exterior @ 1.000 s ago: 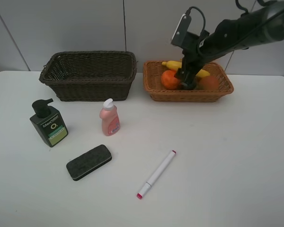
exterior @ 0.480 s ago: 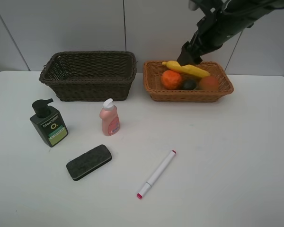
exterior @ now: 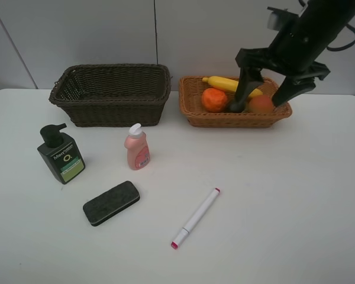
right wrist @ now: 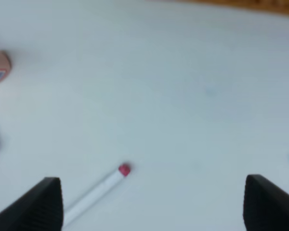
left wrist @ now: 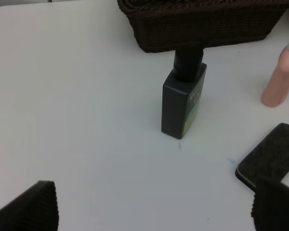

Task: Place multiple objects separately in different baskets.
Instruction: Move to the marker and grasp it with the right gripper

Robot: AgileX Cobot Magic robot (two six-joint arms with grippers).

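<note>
Our right claw (exterior: pixel 257 105) hangs spread wide and empty. Just behind it, the light orange-tan basket (exterior: pixel 196 113) holds the yellow banana (exterior: pixel 225 83) and the orange (exterior: pixel 213 99). Beneath it lies the white pink-tipped marker (right wrist: pixel 94 192) on the tabletop (exterior: pixel 284 195). Our left claw (left wrist: pixel 151 211) gapes wide too, with the dark green pump bottle (left wrist: pixel 183 98) upright ahead.

Bright, even light — soft shadows, right wrist view blurred.

Dark basket (exterior: pixel 109 112) rough woven wicker, eraser (exterior: pixel 111 203) fuzzy felt
</note>
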